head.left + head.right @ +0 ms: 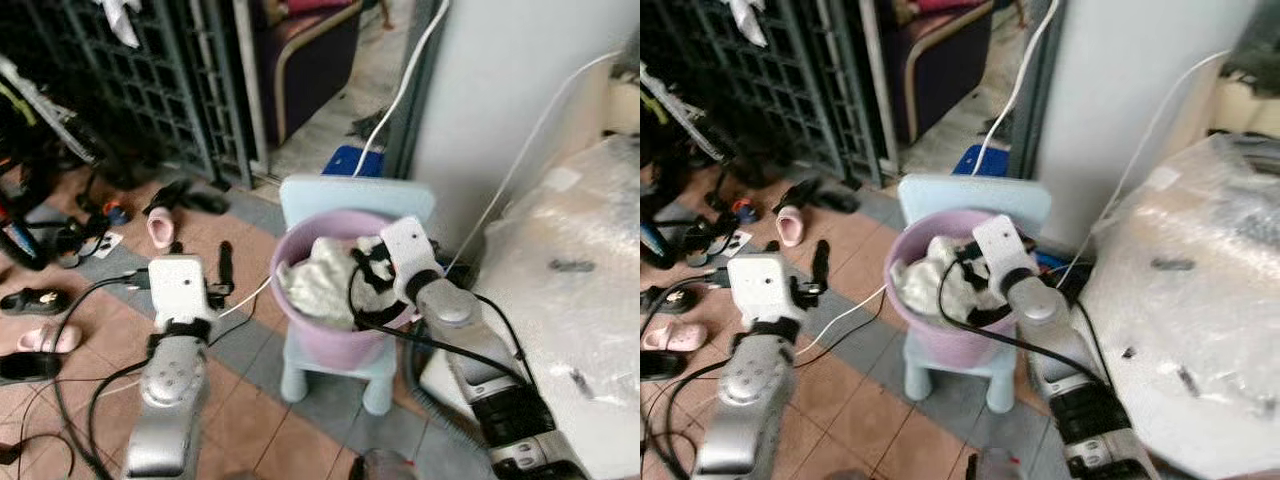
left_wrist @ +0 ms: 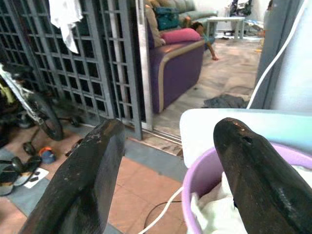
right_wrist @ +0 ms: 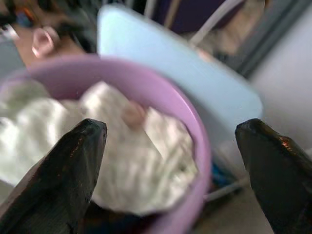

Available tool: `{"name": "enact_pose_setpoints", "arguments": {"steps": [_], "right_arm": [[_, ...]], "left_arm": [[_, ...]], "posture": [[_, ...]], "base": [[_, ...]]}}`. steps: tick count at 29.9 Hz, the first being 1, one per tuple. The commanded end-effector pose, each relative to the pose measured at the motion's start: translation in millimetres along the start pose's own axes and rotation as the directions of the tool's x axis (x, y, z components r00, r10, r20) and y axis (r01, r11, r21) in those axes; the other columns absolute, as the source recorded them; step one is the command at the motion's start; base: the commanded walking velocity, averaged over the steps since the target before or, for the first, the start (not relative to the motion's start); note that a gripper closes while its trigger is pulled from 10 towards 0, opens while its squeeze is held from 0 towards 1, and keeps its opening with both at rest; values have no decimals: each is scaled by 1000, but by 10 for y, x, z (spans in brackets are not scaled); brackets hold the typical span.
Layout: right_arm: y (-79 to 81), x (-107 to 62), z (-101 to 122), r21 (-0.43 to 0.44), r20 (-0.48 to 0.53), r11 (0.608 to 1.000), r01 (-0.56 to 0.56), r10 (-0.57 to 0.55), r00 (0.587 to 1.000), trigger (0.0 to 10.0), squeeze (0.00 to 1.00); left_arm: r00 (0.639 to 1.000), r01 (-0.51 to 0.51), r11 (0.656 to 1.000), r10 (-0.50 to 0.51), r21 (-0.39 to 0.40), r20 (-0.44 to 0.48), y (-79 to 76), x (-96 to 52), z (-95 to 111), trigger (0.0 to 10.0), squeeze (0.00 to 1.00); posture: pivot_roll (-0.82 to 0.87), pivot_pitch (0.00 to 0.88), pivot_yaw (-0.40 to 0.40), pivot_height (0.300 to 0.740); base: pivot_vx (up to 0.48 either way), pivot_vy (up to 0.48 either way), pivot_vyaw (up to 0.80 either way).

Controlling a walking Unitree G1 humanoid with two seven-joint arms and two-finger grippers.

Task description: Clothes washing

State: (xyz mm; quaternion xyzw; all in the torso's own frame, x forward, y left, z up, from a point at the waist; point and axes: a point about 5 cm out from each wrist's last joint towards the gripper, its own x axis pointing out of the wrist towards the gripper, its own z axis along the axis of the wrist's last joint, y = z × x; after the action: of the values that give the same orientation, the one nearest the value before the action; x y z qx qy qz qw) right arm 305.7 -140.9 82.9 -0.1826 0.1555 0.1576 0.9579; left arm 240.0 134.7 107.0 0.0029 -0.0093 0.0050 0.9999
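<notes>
Right wrist picture blurred; cloth's near side partly hidden by the right claw (image 1: 368, 268). Loose pale laundry (image 1: 318, 280) in a purple bucket (image 1: 335, 340) on a light-blue chair (image 1: 355, 196). Right claw spread wide above it; left claw (image 1: 222, 268) open too, just beside the bucket.

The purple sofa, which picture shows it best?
The left wrist view: the sofa shows its arm, cushions and side beyond the grille. Both eye views catch just a dark corner of it at the top edge. The right wrist view gives a purple blur.
</notes>
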Motion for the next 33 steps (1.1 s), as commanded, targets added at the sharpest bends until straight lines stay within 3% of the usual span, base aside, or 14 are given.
{"name": "enact_pose_setpoints", "arguments": {"steps": [1,7,15,21,27,33], "right_arm": [[101,29,54,7,6,999,-36,36,999,10000,0],[186,31,-113,48,-98,994,-102,107,989,10000,0],[376,88,-328,173,-224,966,-191,228,948,10000,0],[606,148,-379,240,-258,936,-259,319,912,10000,0],[760,215,-344,283,-261,925,-255,330,907,10000,0],[927,348,-343,299,-306,942,-154,247,919,10000,0]], "left_arm": [[999,-37,999,37,15,-3,106,-14,12,10000,0],[997,-62,998,63,26,-49,130,-100,-34,10000,0],[981,-106,989,121,99,-150,326,-399,-136,10000,0],[946,-170,974,204,152,-252,511,-758,-182,10000,0],[929,-193,968,233,161,-288,541,-946,-138,10000,0],[921,-198,964,245,176,-301,552,-1109,-11,10000,0]], "posture": [[36,35,22,740],[59,58,10,740],[116,119,-7,740],[200,189,-16,740],[252,232,-15,740],[307,295,-18,740]], "base": [[420,0,0],[0,0,0],[0,0,0],[0,0,0],[0,0,0],[0,0,0]]}}
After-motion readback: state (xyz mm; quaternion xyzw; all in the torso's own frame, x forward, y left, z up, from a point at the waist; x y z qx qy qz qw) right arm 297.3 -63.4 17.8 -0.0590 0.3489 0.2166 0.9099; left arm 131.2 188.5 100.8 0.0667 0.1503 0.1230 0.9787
